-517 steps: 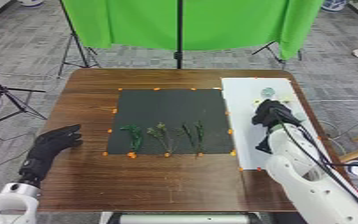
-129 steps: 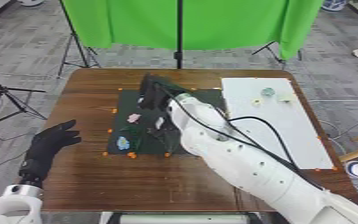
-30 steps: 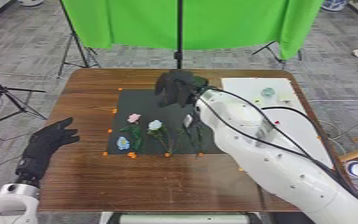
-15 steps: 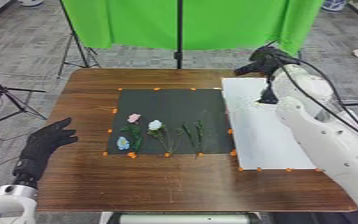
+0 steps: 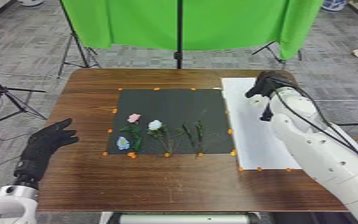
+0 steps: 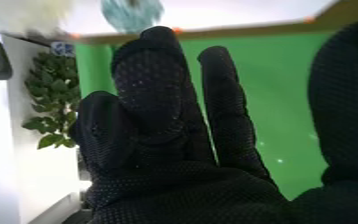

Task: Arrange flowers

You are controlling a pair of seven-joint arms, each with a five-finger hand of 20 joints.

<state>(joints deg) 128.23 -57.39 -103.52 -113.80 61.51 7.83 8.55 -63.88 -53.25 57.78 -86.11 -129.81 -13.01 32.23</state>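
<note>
My right hand [image 5: 266, 84] is over the back part of the white board [image 5: 282, 150], its fingers partly bent and holding nothing. In the right wrist view my right hand [image 6: 184, 125] is open, with a teal flower head [image 6: 131, 15] and a blurred pale flower head [image 6: 24, 14] beyond its fingers. On the black mat [image 5: 171, 102] lie a pink flower head [image 5: 134, 118], a blue one [image 5: 123, 143] and a white one [image 5: 155, 125] by green stems [image 5: 134, 134]. Two more stems [image 5: 193, 135] lie to their right. My left hand [image 5: 51, 140] rests open left of the mat.
Orange markers line the mat and the board on the brown table [image 5: 158, 185]. Behind the table hang a green cloth [image 5: 131, 25] and a black stand pole [image 5: 180, 50]. The right arm [image 5: 313, 140] covers the board's right side.
Pink, blue and white flower heads now lie on the mat, which held only stems at first. My right hand went from the mat to beyond the board's back, then moved over it.
</note>
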